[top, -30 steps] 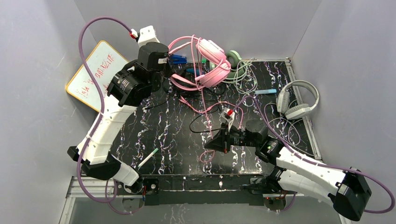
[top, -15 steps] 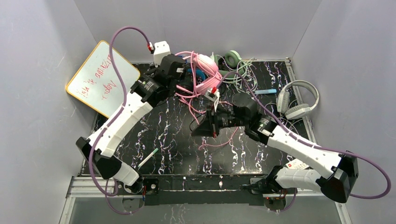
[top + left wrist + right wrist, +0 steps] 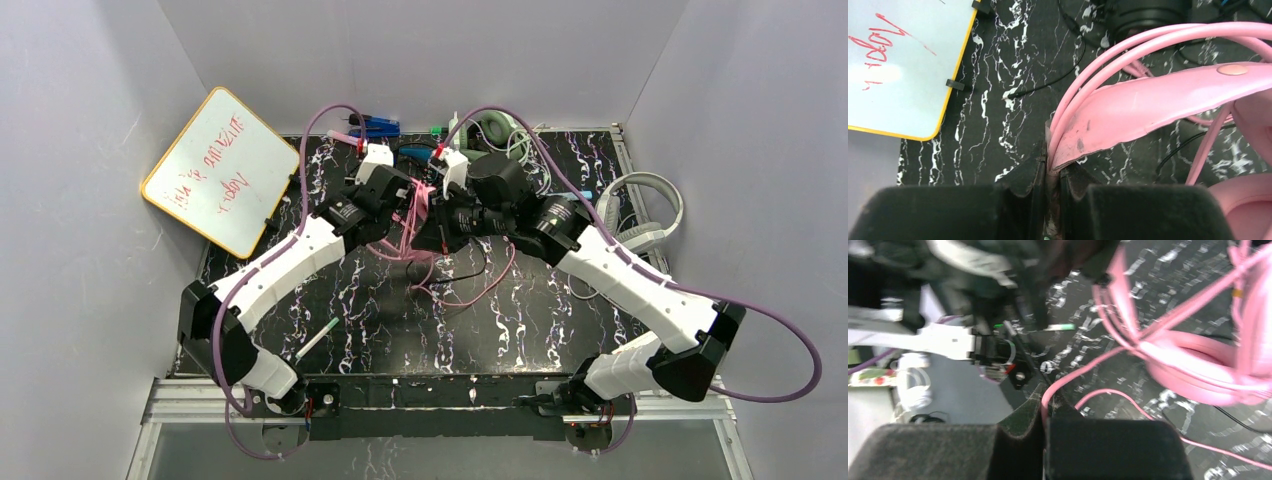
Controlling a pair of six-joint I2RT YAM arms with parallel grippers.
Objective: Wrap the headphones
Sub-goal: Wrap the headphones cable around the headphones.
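Ok, status: both arms meet over the far middle of the desk [image 3: 330, 300] with the pink headphones [image 3: 1148, 100] strung between them. I can't tell whether the cups touch the desk

- the left fingers [image 3: 1049, 167] are clamped tight on one end of the pink headband, band and its thin rails in the pinch, no gap showing
- the right fingers [image 3: 1045, 402] are pinched shut on the pink cord [image 3: 1055, 385], which leaves the pinch and runs away toward the headset
- key relation: the headset sits just left of the right fingers, between the two arms. The band's long axis runs from the left pinch across toward the right arm
- cord slack loops on the desk on the near side of the headset

My read: left is the anchor and right is the winding arm, since it already has the cord. The next turn needs the right arm to carry the cord around the band, crossing its axis, not along it

Risk: a black cord [image 3: 470, 270] lies mixed into the pink slack and could get dragged into the wrap

The white-grey headphones [image 3: 640, 215] sit at the right edge, well apart. The whiteboard [image 3: 215, 170] leans at the far left
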